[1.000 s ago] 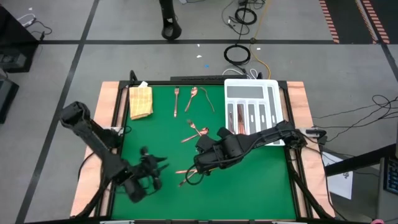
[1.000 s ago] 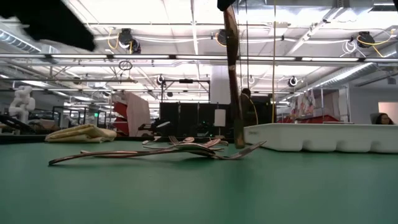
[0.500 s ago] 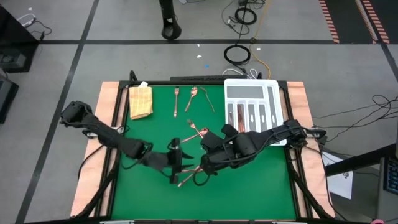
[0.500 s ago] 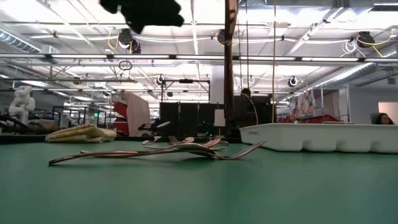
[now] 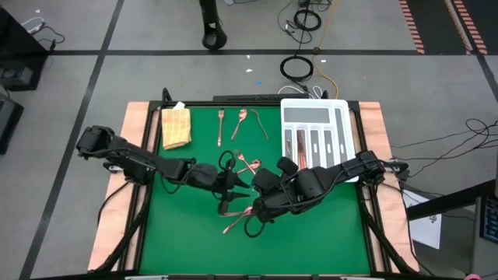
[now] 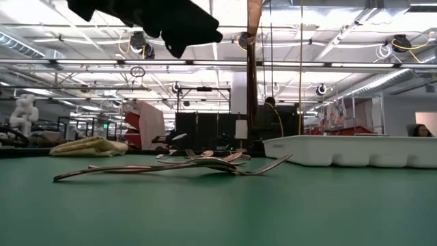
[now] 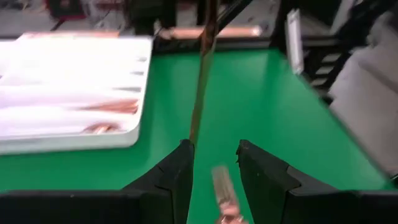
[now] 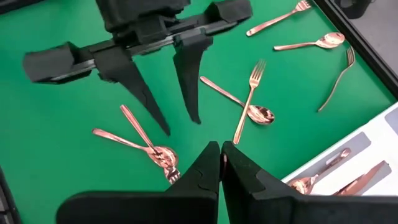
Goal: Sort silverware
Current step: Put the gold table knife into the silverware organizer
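A green worktop [image 5: 311, 241] holds scattered copper silverware [image 8: 252, 109] near its middle and far edge, with more pieces lying in a white divided tray [image 5: 340, 117] at the far right corner and a tan cloth [image 5: 176, 126] at the far left corner. The left gripper [image 5: 226, 193], which a second ago hung near the front left, has swung in to the middle, its fingers [image 8: 186, 84] apart and pointing mostly sideways over the loose pieces. The right gripper [image 5: 257, 208] stays just beside it, fingers pressed together on a slim copper piece [image 6: 254, 75] that hangs upright, slightly higher off the worktop than before.
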Robot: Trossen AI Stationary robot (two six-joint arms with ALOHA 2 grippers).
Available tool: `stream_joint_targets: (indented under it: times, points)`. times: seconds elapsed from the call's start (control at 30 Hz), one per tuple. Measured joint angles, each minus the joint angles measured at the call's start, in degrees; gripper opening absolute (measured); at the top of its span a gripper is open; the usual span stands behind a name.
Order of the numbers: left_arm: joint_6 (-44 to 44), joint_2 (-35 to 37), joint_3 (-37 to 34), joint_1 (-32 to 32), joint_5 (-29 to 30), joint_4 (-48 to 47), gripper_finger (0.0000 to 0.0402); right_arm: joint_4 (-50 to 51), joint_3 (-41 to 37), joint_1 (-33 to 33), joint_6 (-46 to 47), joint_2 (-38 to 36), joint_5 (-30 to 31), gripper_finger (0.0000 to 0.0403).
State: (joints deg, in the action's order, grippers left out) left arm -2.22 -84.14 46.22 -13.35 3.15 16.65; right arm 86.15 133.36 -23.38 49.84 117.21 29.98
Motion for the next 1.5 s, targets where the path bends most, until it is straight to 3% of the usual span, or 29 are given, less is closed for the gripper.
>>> stream_joint_targets:
  times: [0.2,0.33,0.87,1.07,1.2,1.5]
  points:
    - [1.87,-0.02,-1.24,2.42,-7.35,4.53,0.0133,-1.21,0.0,0.02,-1.88,0.0,0.0,0.0]
    - [3.2,-0.62,-1.32,2.92,-5.23,3.46,0.0133,-2.56,0.0,0.28,-2.86,0.0,-0.21,0.0]
    - [5.99,-6.1,-1.23,4.46,-9.19,11.52,0.0129,-6.95,0.0,0.85,-5.59,0.0,0.24,0.0]
    - [4.41,-7.48,-1.01,6.05,-11.51,16.27,0.01,-8.09,0.08,0.85,-6.09,0.0,0.46,0.0]
    - [3.96,-8.48,-1.01,5.88,-12.36,14.91,0.0023,-7.35,0.02,0.95,-6.15,0.0,1.45,0.0]
    - [2.04,-7.23,-1.01,5.45,-6.52,13.42,0.0019,-6.7,-0.02,2.1,-5.98,-0.09,2.08,0.0005]
